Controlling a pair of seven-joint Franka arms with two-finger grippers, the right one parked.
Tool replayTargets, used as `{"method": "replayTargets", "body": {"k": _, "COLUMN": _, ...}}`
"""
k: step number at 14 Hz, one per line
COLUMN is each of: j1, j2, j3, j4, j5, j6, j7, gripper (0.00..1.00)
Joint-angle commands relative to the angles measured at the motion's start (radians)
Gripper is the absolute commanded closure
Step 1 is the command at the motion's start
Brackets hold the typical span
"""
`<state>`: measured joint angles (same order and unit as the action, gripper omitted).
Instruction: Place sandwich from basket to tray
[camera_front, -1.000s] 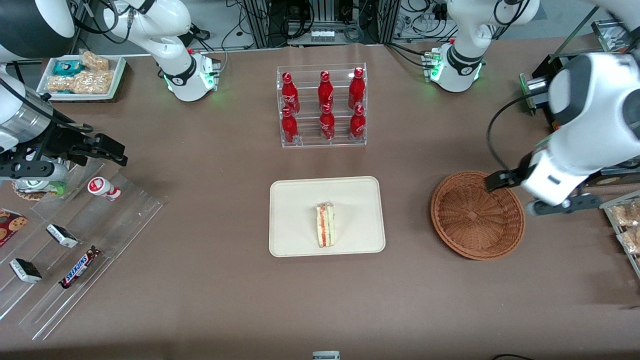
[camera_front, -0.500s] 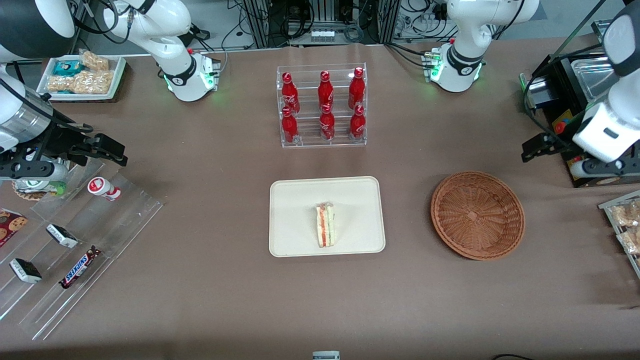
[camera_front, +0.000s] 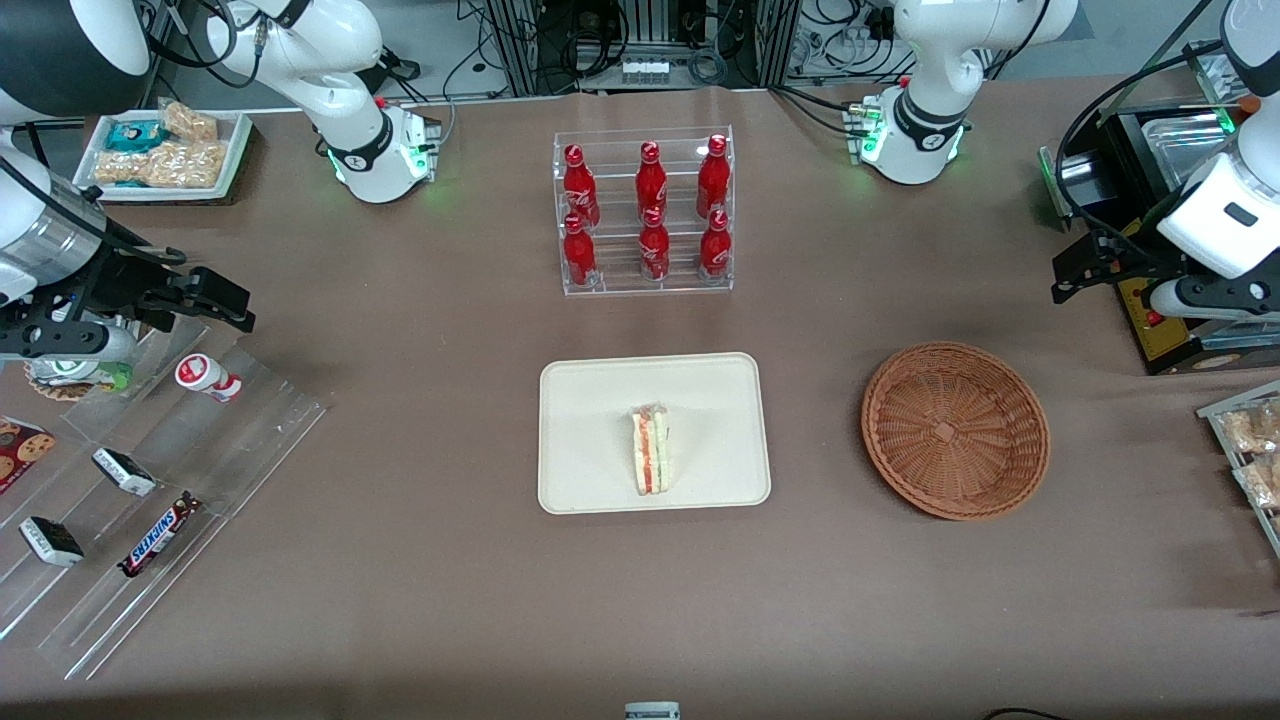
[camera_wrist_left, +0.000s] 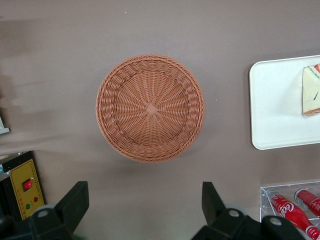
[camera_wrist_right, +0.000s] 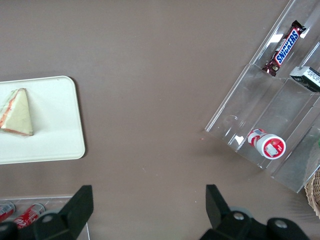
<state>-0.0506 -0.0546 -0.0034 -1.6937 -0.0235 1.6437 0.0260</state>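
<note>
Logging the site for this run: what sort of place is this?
Likely a lab mock-up of a snack shop: acrylic rack of red bottles, Snickers bar, sandwich on tray. Gripper hangs open beside the basket.

The working arm is glossy white with a black gripper (camera_front: 1075, 272), black fingers (camera_wrist_left: 75, 200) and looping black cable.

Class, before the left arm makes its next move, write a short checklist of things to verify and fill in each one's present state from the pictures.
1. Triangular white-bread sandwich lies on the cream rectangular plastic tray: ok.
2. Round reddish-brown wicker basket holds nothing: ok.
3. Left gripper, above bare table nearer the working arm's base than the basket, jaws open and holding nothing: ok.
4. Sandwich inside the tray's rim: ok.
5. Gripper touches neither basket nor tray: ok.
</note>
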Motion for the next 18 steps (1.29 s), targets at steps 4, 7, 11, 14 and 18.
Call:
{"method": "replayTargets", "body": {"k": 4, "j1": 0.012, "j2": 0.015, "j3": -0.021, "j4": 0.009, "j5": 0.057, "j6": -0.013, "j7": 0.014, "gripper": 0.00}}
{"method": "replayTargets", "body": {"k": 7, "j1": 0.012, "j2": 0.013, "j3": -0.021, "j4": 0.008, "j5": 0.056, "j6": -0.018, "j7": 0.009, "gripper": 0.00}}
{"method": "replayTargets", "body": {"k": 11, "j1": 0.012, "j2": 0.018, "j3": -0.021, "j4": 0.005, "j5": 0.056, "j6": -0.012, "j7": 0.009, "gripper": 0.00}}
{"method": "replayTargets", "body": {"k": 14, "j1": 0.009, "j2": 0.019, "j3": -0.023, "j4": -0.012, "j5": 0.051, "j6": -0.004, "j7": 0.009, "gripper": 0.00}}
{"method": "replayTargets", "body": {"k": 18, "j1": -0.031, "j2": 0.032, "j3": -0.030, "j4": -0.015, "j5": 0.059, "j6": -0.004, "j7": 0.006, "gripper": 0.00}}
